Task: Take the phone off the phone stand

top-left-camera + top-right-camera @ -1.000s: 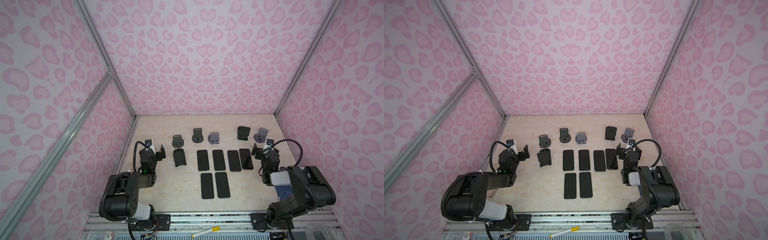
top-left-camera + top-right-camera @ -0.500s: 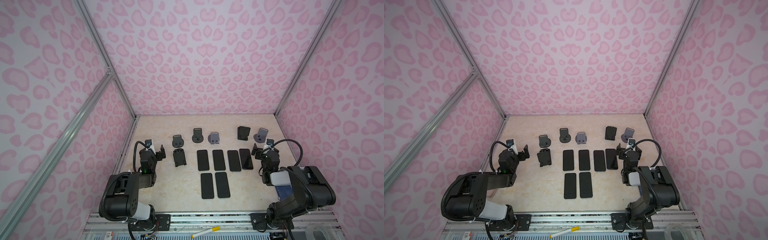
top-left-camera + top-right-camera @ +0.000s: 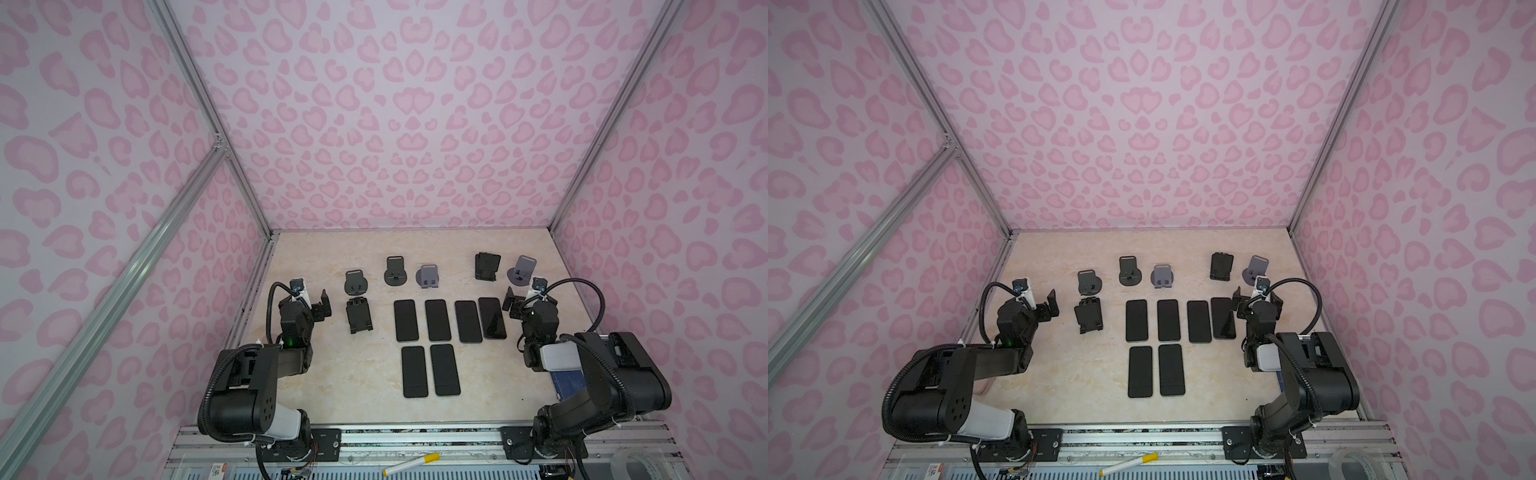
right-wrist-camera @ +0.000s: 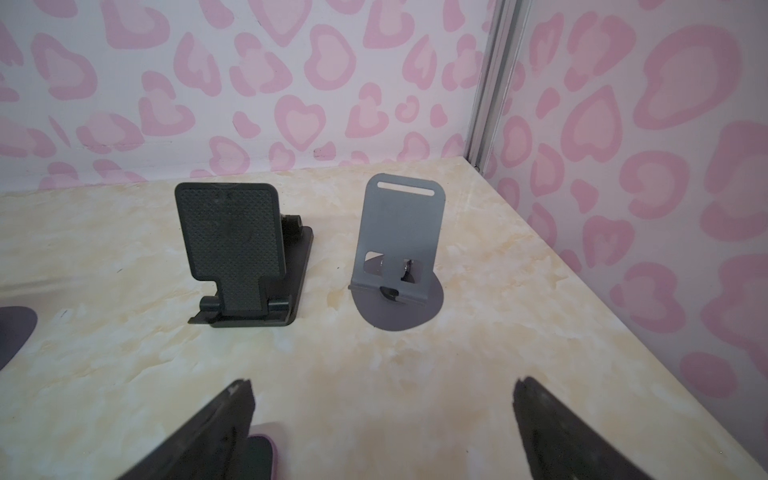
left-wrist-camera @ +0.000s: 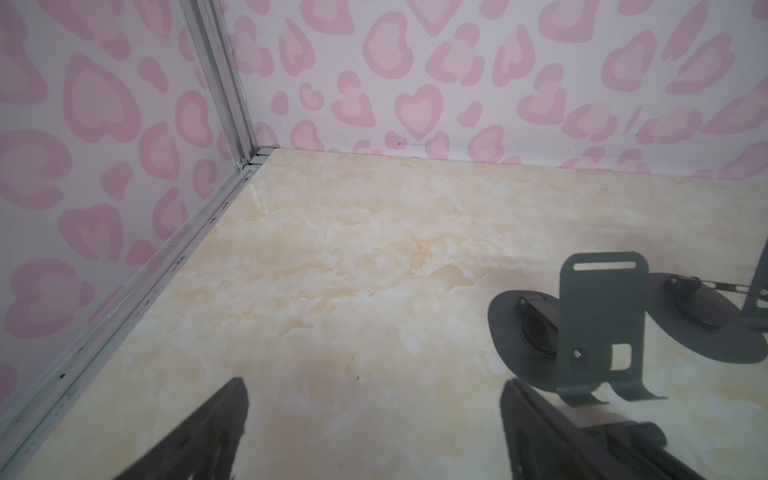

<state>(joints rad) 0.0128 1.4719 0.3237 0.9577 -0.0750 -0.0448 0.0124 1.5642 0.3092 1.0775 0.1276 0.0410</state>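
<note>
Six black phones lay flat on the marbled table, in two rows just in front of the phone stands, apart from them. The left gripper and the right gripper were low near the side walls, jaws of both wide apart over bare table.

Tabletop smooth, marble-look beige, slight sheen, faint reflections. Phones black, glossy glass-like faces. Black stand matt, plastic-looking, backrest with fine dimpled grip texture. Grey stand thin sheet-metal look, smooth matt finish, round base the same. Walls matt printed sheet, pink heart pattern. Frame post silver metal profile, dull finish
</note>
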